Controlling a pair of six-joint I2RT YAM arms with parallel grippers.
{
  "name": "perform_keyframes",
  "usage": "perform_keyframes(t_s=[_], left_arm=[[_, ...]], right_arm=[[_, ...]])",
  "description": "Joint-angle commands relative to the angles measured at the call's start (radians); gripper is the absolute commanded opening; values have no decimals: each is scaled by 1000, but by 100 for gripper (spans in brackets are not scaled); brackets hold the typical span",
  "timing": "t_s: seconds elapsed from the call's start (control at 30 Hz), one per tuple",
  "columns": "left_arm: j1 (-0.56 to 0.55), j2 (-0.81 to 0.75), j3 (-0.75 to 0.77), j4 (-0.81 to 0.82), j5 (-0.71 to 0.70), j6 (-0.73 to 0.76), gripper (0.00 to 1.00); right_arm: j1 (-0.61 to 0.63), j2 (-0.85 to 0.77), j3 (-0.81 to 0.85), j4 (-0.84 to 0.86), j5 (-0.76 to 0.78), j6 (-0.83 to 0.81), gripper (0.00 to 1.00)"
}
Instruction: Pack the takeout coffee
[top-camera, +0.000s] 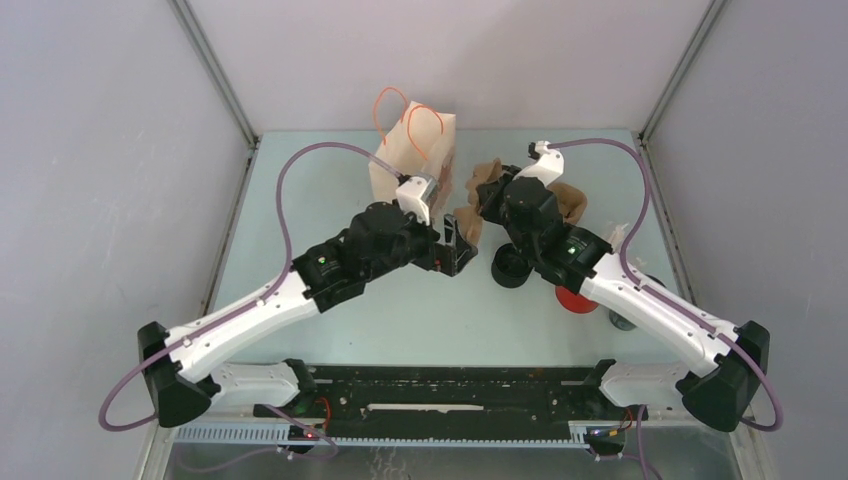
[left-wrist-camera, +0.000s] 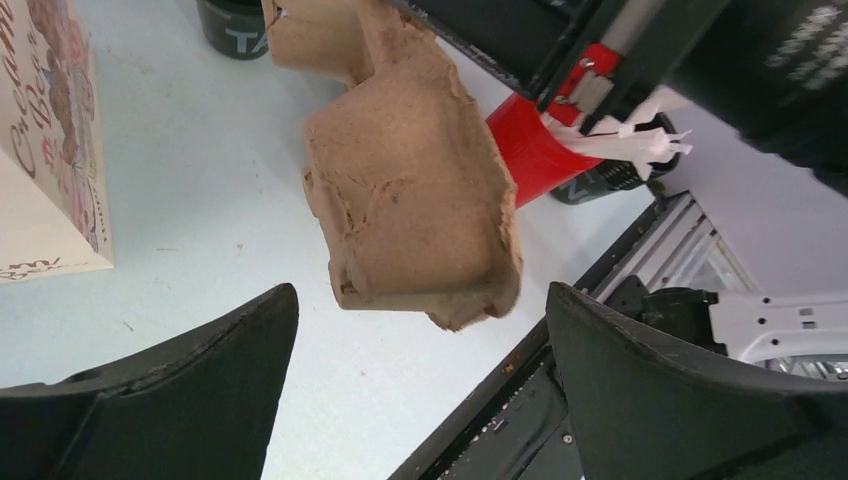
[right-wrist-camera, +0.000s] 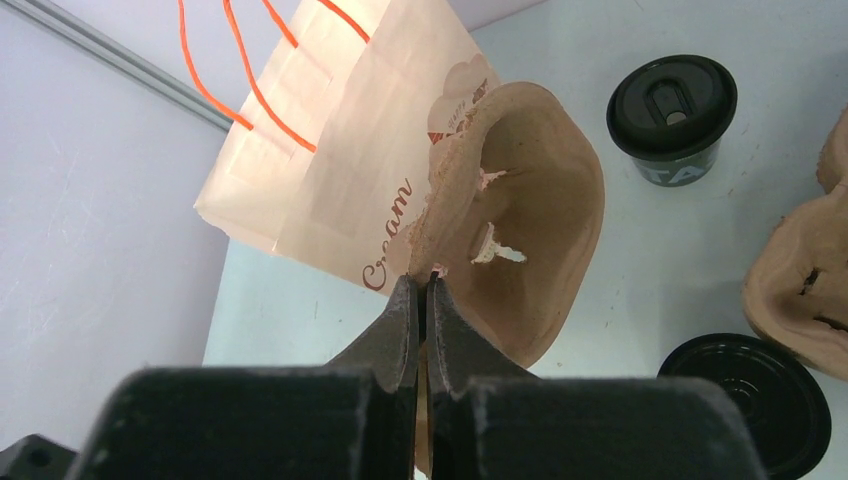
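Note:
The takeout coffee shows as black cups on the table. One (top-camera: 510, 268) sits just in front of my right gripper, and a lidded one (right-wrist-camera: 672, 115) stands beyond the carrier, also visible as a black cup (left-wrist-camera: 232, 25). My right gripper (right-wrist-camera: 425, 285) is shut on the rim of a brown pulp cup carrier (right-wrist-camera: 530, 230) and holds it above the table. My left gripper (left-wrist-camera: 420, 300) is wide open. The hanging carrier (left-wrist-camera: 410, 190) is right ahead of its fingers (left-wrist-camera: 250, 340), which grip nothing. In the top view the left gripper (top-camera: 460, 245) faces the carrier (top-camera: 470, 215).
A paper bag (top-camera: 410, 150) with orange handles stands at the back centre. A red cup (left-wrist-camera: 530, 150) of white sticks stands beside another black cup (left-wrist-camera: 610, 180) at the right front. A second brown carrier (right-wrist-camera: 810, 290) lies behind the right arm. A black round top (right-wrist-camera: 748, 400) lies close by.

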Motion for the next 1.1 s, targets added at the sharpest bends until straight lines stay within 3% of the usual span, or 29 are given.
perform_keyframes(t_s=[0.0,0.53,0.63,0.83,0.93,1.07], left_arm=[[-1,46,78,4,16,35,94],[-3,21,87,-15,-61,48,58],[-3,12,82,-14,-57,53,63],[-3,4,70,-17,-48,39,87],[-2,6,85,-25,-47,44,87],[-1,5,91,-28,-52,44,74]], right_arm=[[9,-4,45,32,32,36,0],[27,-17,45,6,-28,25,0],[28,-20,45,6,-47,7,0],[33,-14,45,9,-67,12,0],[33,-11,45,13,-72,7,0],[36,-13,45,9,-64,4,0]])
